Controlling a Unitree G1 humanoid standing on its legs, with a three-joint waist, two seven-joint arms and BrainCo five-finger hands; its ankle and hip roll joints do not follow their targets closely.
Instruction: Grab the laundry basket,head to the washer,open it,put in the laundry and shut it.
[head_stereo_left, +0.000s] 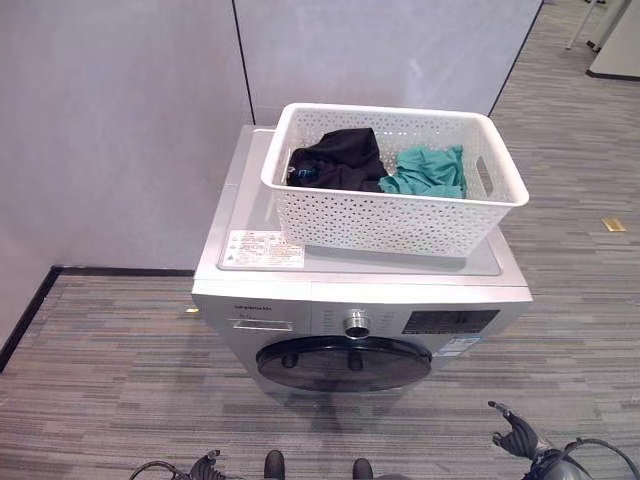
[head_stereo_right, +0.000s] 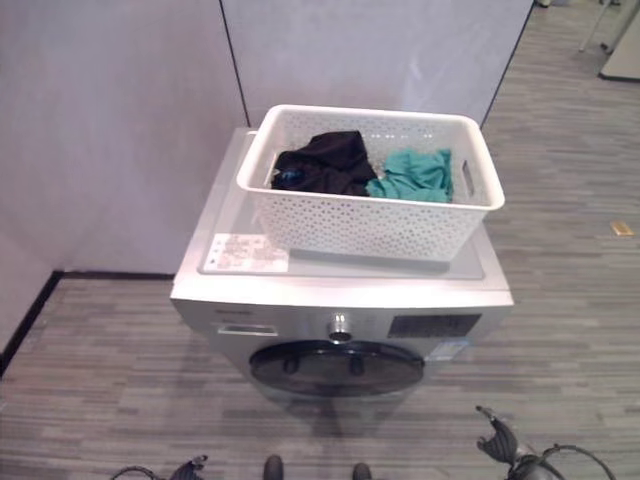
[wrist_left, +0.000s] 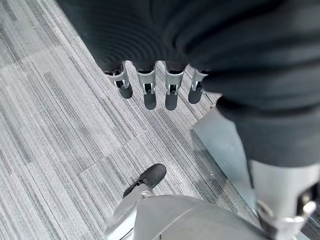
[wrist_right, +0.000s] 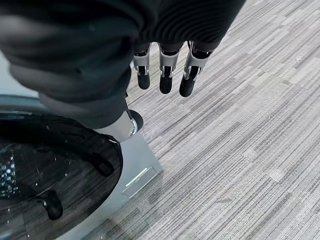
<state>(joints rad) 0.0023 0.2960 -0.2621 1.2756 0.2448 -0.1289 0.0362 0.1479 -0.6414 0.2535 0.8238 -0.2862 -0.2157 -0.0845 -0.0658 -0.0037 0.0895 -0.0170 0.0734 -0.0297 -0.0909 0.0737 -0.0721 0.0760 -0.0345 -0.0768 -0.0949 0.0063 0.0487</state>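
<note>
Basket: white laundry basket (head_stereo_left: 400, 215) with black and teal clothes sits on washer (head_stereo_left: 340, 320) top | door (head_stereo_left: 345, 362) closed | left hand (wrist_left: 155, 87) fingers relaxed, empty | right hand (wrist_right: 165, 70) loose, empty, low beside door

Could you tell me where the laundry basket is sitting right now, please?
The white laundry basket sits on top of the washer, toward its right rear in the left eye view, holding black and teal clothes, above the closed round door.

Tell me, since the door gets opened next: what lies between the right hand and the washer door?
Only bare carpet, seen in the left eye view. The right hand hangs open and low beside the washer; its door is shut.
</note>
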